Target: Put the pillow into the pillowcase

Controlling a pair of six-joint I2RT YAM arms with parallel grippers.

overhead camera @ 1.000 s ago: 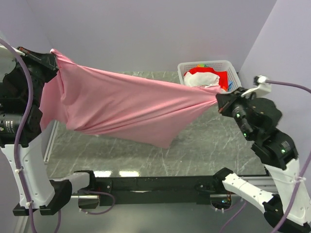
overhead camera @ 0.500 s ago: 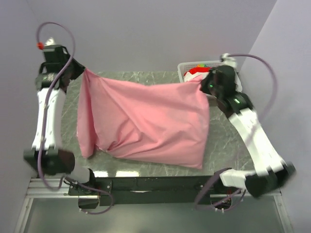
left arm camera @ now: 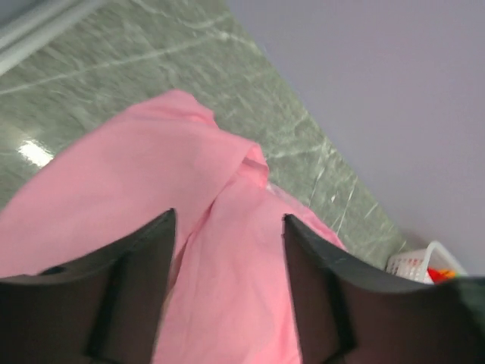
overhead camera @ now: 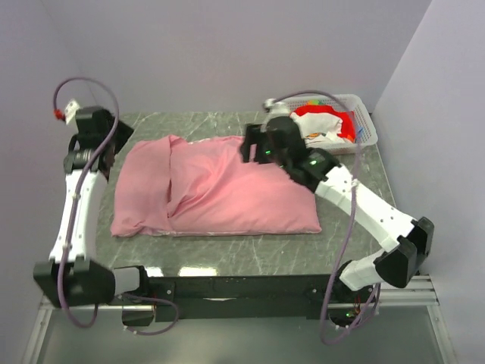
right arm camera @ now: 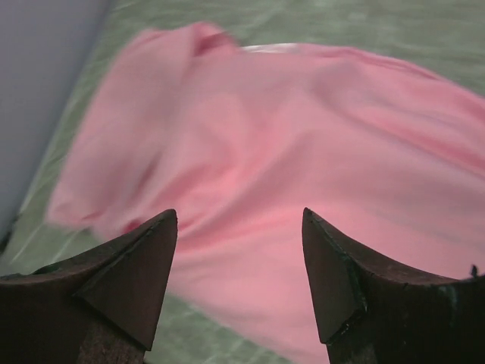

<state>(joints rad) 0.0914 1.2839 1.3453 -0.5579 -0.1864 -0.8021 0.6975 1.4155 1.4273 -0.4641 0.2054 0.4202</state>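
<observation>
The pillowcase point(overhead camera: 220, 197) is lying thin and flat on the table point(overhead camera: 352, 227), below and just ahead of both sets of jaws. It is limp and empty, with only a pale sliver showing at the far hem. The left gripper point(left arm camera: 229, 220) is hovering with its jaws apart and nothing between them, a raised fold of pink cloth running off beyond its fingertips. The right gripper point(right arm camera: 239, 216) is likewise standing wide and empty above the far edge of the fabric. The cloth is looking thin, limp and light, likely to crumple readily under any pinch. So the hemmed edge or a corner is looking like the best place to take hold, catching fabric alone. The left arm is rising tall along its side, wrist bending inward over the far left corner. The right arm is stretching diagonally from its base across the table, wrist dipping at the far edge beside the basket point(overhead camera: 364, 125).
</observation>
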